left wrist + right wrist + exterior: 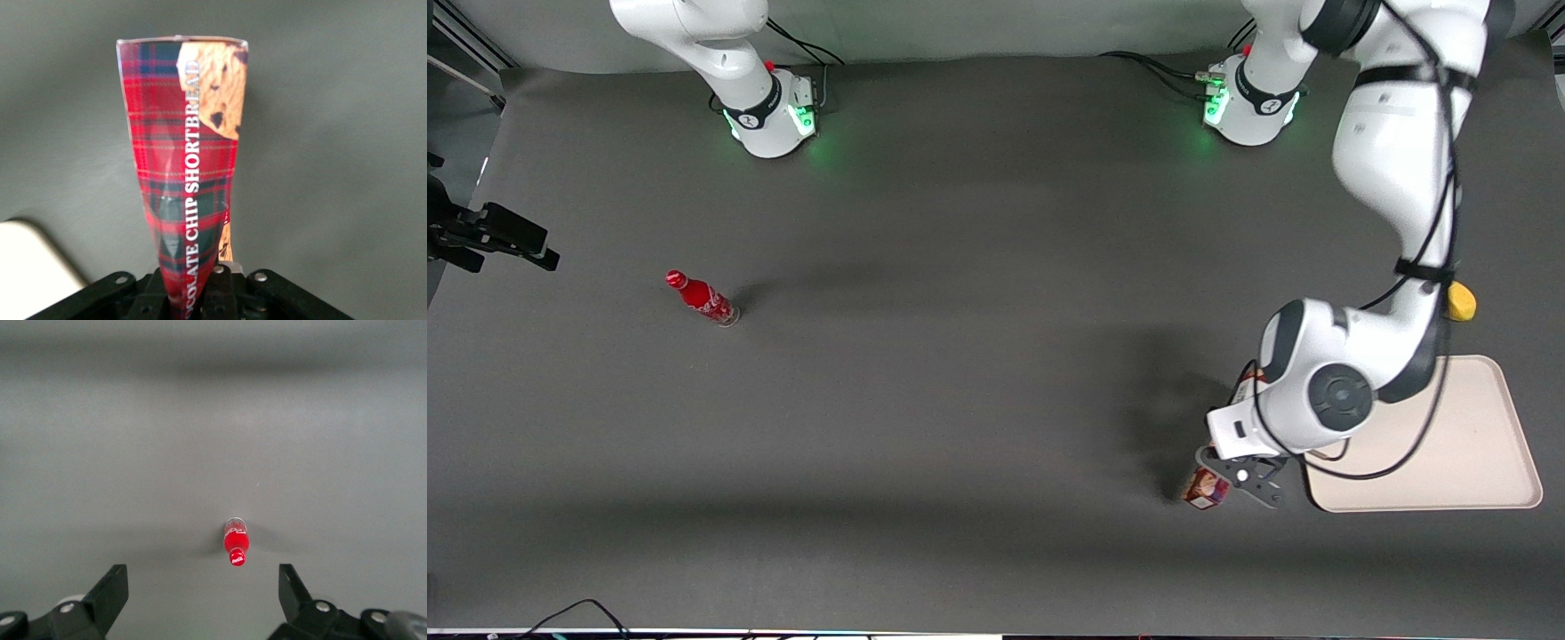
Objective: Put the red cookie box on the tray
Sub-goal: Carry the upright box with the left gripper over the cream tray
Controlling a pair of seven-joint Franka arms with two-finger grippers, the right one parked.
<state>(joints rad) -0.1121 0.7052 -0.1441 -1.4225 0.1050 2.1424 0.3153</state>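
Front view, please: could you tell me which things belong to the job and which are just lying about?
Job:
red cookie box, held in the gripper just beside the tray
tray

Lying about:
red bottle, toward the parked arm's end
yellow object, by the tray

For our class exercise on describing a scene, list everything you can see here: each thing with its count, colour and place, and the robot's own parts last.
Red cookie box: one, dark-red plaid with cookie print, held in the gripper, hanging beside the tray's edge, not over it.
Tray: one, cream-white, flat on the table at the working arm's end, with nothing lying on it.
Yellow object: one, partly hidden by the arm, on the table just farther from the front camera than the tray.
Red bottle: one, red with a red cap, upright, toward the parked arm's end of the table.
Table: one, dark grey cover.
Gripper: one, black, shut on the red cookie box, beside the tray.
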